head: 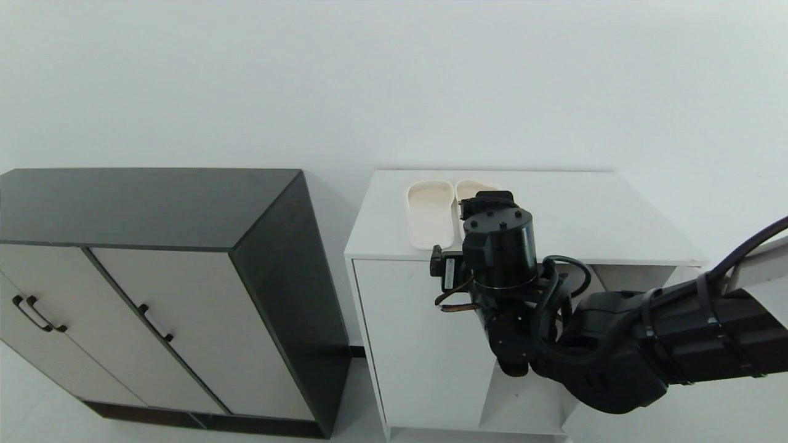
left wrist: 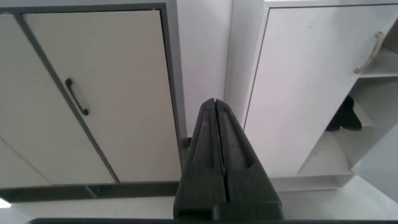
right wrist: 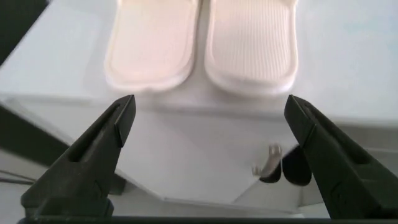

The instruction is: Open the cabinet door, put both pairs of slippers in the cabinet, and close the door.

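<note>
While the white cabinet (head: 418, 320) stands open with dark slippers (left wrist: 344, 117) inside, the cream foam slippers (right wrist: 249, 43) sit on top; right gripper (right wrist: 209, 106) jaws apart, left gripper (left wrist: 214, 109) jaws together.

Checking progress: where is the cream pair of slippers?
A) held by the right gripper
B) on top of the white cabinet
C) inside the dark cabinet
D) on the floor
B: the cream slippers lie side by side on the white cabinet, before the right gripper, its jaws open.
</note>
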